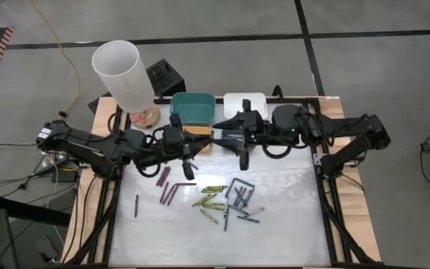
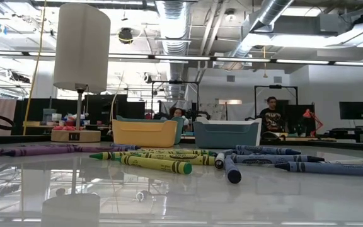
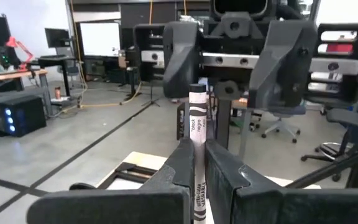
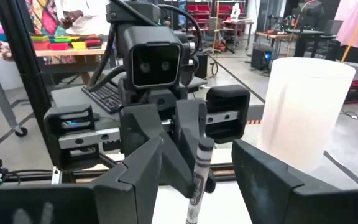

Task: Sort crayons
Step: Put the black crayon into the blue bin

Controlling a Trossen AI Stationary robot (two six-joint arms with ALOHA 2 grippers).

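A black crayon [image 3: 197, 149] with a black-lettered label is standing upright, clamped between the left gripper's [image 3: 199, 163] fingers, raised above the table [image 1: 290, 224] beside the teal bin [image 1: 193, 106]. The right gripper [image 4: 197, 171] is facing it, its fingers spread on both sides of the crayon, not pinching it. The remaining crayons [image 1: 219, 200] are lying scattered on the table, nearer the front edge than that bin.

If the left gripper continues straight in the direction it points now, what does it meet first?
Most likely the right gripper, facing it with open jaws just beyond the black crayon that the left gripper holds upright; depth is unclear.
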